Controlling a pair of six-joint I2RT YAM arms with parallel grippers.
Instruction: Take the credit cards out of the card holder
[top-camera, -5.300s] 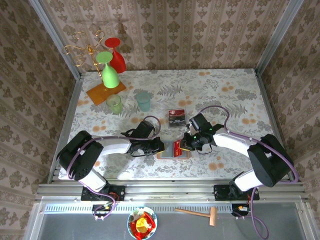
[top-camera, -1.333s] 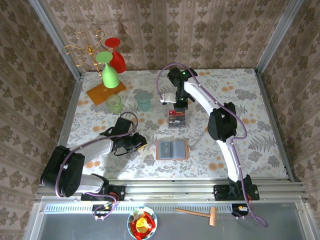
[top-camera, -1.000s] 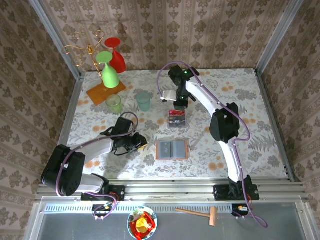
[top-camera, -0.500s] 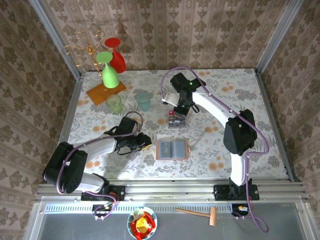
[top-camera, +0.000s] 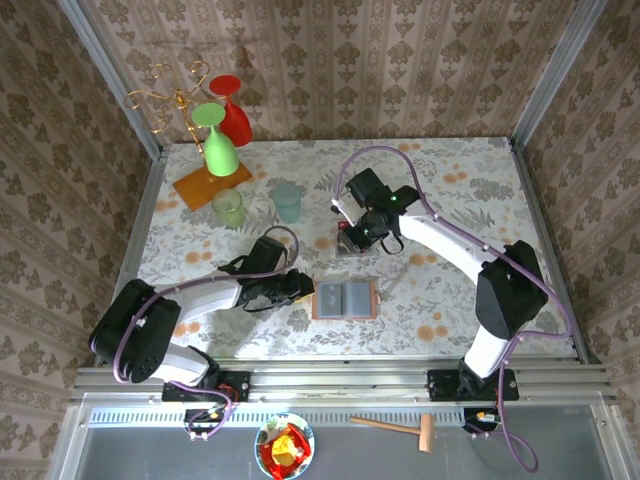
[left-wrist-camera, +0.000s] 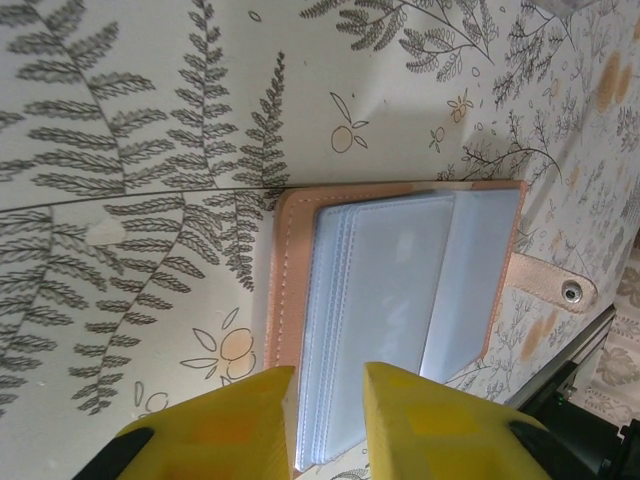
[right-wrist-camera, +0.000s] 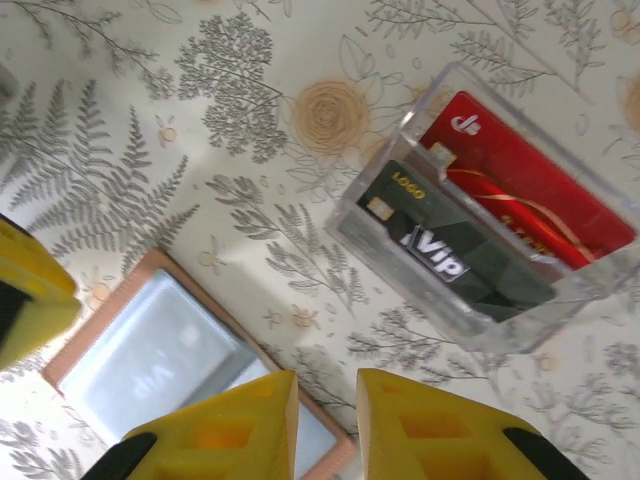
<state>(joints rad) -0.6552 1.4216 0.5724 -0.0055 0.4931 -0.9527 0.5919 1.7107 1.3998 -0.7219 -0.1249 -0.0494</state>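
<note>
Card holder (left-wrist-camera: 390, 290) apparently just beneath left fingers (left-wrist-camera: 225, 420)

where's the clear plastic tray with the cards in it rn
In the top view the clear plastic tray sits mid-table, just beyond the open salmon-tan leather card holder, the right gripper above it; a red card and a black card lie inside.

Walls (top-camera: 400, 60): beige damask wallpaper on the left, far and right sides, with grey metal corner posts (top-camera: 557, 70). Counter (top-camera: 470, 180): pale cloth printed with ferns and orange blossoms, evenly lit. Metal rail (top-camera: 340, 378) along the near edge.
</note>
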